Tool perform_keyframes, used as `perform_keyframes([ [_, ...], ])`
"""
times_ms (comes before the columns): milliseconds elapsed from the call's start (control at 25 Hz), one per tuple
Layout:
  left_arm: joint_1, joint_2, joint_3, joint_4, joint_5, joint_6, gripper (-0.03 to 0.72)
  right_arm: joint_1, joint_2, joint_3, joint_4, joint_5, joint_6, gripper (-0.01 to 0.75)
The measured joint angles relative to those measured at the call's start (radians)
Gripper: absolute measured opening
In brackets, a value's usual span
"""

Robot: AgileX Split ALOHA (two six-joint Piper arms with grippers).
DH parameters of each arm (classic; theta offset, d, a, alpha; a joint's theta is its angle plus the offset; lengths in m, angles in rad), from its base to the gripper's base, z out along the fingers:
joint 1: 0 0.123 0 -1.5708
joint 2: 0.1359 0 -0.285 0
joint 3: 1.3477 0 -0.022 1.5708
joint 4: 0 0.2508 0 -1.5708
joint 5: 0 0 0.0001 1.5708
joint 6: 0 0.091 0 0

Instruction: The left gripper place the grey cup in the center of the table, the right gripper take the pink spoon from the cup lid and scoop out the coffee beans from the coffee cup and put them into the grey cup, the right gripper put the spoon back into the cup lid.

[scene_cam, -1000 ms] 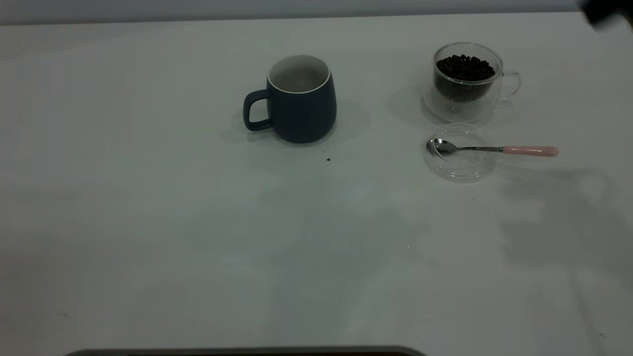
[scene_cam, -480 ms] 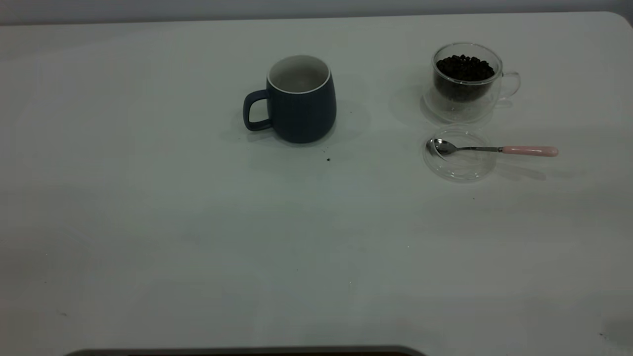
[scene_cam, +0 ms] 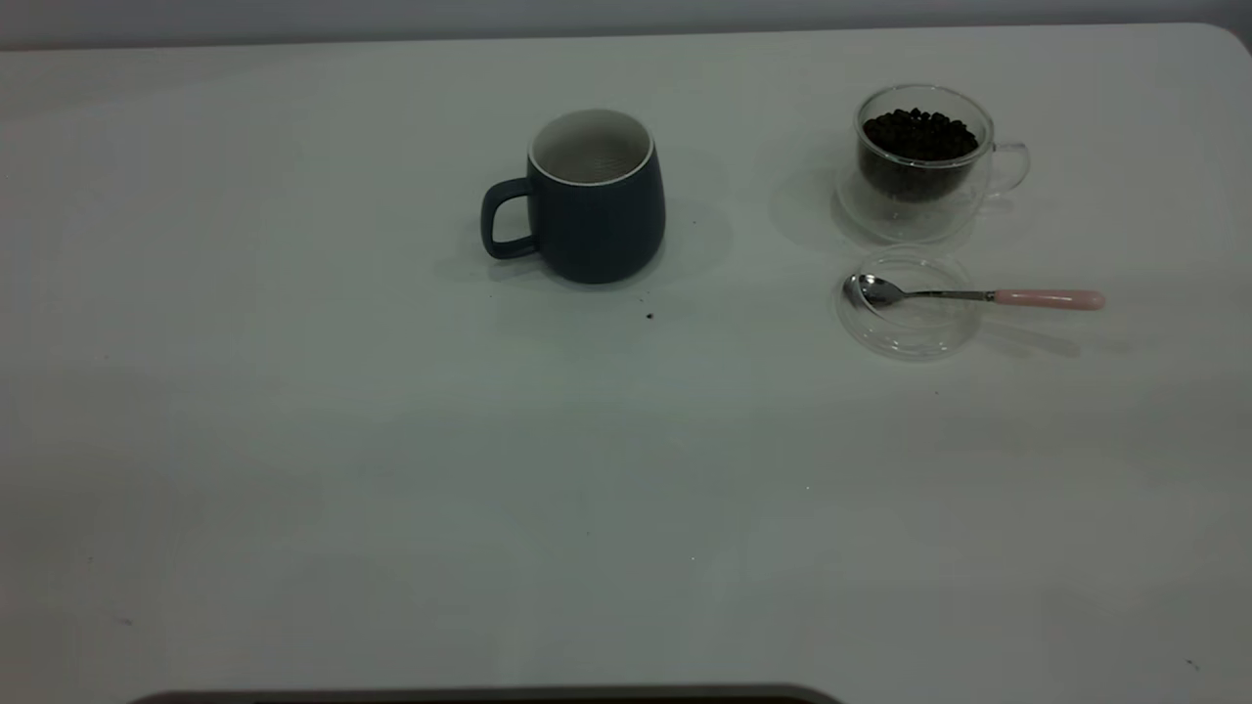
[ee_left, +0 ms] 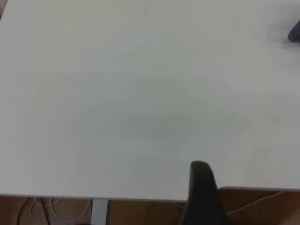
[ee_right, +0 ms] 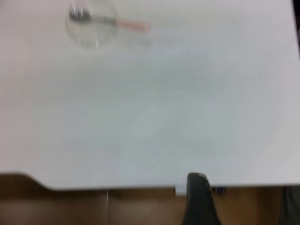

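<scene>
The grey cup (scene_cam: 597,210), dark with a white inside, stands upright at the table's middle back, handle to the left. A small part of it shows at the edge of the left wrist view (ee_left: 294,33). The glass coffee cup (scene_cam: 919,161) full of coffee beans stands at the back right. In front of it lies the clear cup lid (scene_cam: 910,328), with the pink-handled spoon (scene_cam: 978,295) resting across it, bowl in the lid and handle pointing right. The lid (ee_right: 89,40) and spoon (ee_right: 129,25) show far off in the right wrist view. My left gripper (ee_left: 200,169) and right gripper (ee_right: 197,180) hang back over table edges, near nothing.
A single loose bean (scene_cam: 649,316) lies just in front of the grey cup. The white table (scene_cam: 391,469) spreads wide in front of the objects. A dark rounded edge (scene_cam: 489,696) runs along the bottom of the exterior view.
A dark arm part at the exterior view's upper right corner and its shadow on the right of the table have gone. The cup, lid and spoon have not moved.
</scene>
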Motion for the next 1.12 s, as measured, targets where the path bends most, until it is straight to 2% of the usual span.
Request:
perform_keyframes([
  [280,0.000,0.000,0.000,0.000,0.000,0.001,0.567,-0.006,-0.223,0.000,0.000,0.013,0.000,0.573],
  [520,0.000,0.000,0.000,0.000,0.000,0.003,0.567,-0.031,-0.229,0.000,0.000,0.014,0.000,0.573],
  [1120,0.000,0.000,0.000,0.000,0.000,0.003,0.567,-0.033,-0.229,0.000,0.000,0.014,0.000,0.573],
])
